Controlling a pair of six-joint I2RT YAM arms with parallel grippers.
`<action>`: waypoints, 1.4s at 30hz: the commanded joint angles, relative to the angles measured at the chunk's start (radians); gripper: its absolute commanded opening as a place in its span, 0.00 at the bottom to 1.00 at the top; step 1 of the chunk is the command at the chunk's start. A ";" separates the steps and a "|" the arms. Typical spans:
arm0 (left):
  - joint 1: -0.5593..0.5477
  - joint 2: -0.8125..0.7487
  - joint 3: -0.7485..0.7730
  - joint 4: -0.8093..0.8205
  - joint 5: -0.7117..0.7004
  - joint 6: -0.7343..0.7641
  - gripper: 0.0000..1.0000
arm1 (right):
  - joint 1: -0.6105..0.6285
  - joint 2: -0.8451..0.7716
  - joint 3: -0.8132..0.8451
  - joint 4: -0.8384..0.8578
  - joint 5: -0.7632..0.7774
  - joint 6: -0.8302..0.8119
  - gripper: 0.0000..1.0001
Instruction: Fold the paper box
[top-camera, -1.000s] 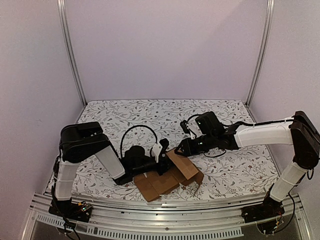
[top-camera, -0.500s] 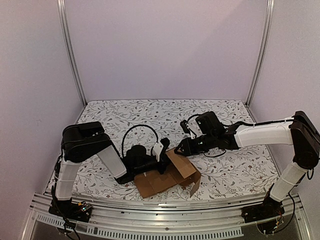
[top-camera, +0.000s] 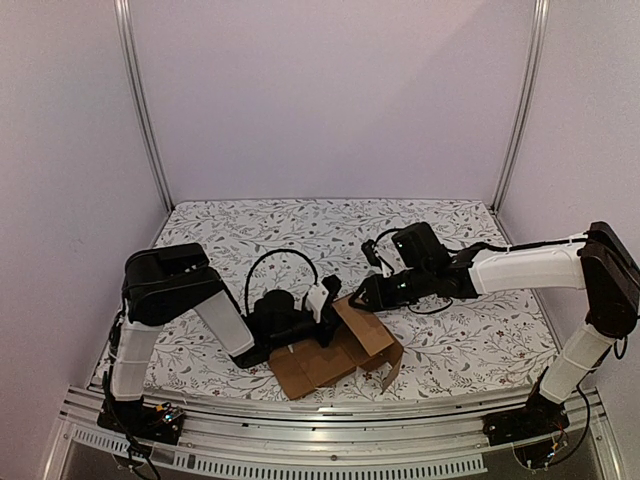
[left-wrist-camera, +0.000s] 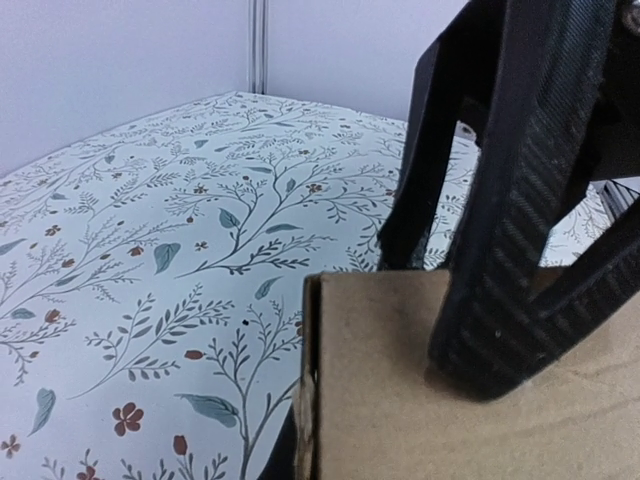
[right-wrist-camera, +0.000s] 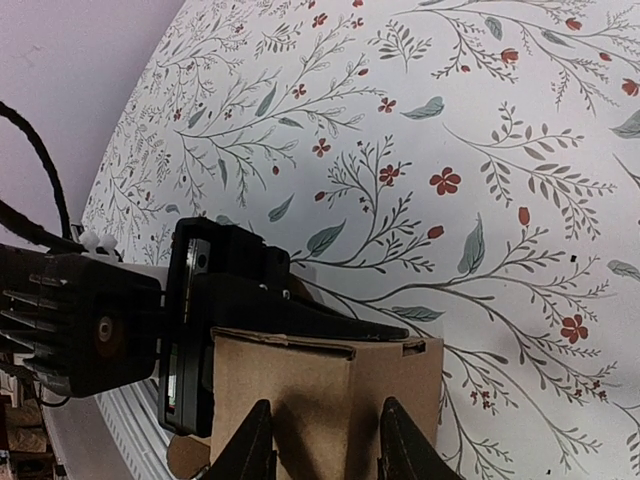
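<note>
Paper box (top-camera: 330, 358): brown cardboard, partly folded, sat at the near middle of the floral table cover (top-camera: 300, 230), close to its near edge. One panel lay flat toward the left, another rose toward the far side, and a flap hung down at the right end.
Left gripper (top-camera: 325, 308): clamped tight on the raised panel's left edge. Its fingers were mostly hidden behind the panel.
Right gripper (top-camera: 357, 297): jaws parted, at the far top edge of the raised panel. Cardboard showed between the fingertips (right-wrist-camera: 255, 445); whether they touched it could not be told.
Arms: the left reached in low from the left, the right stretched across from the right, and the grippers met just beside each other over the box.
</note>
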 joint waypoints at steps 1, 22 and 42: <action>-0.005 -0.032 0.010 -0.051 -0.033 0.028 0.00 | 0.001 -0.008 -0.028 -0.030 0.002 0.003 0.34; -0.008 -0.061 -0.062 -0.034 -0.049 0.051 0.26 | 0.001 -0.023 -0.064 -0.013 0.006 0.018 0.31; -0.053 -0.172 -0.082 -0.139 -0.286 0.121 0.00 | 0.000 -0.169 -0.013 -0.182 0.123 -0.059 0.50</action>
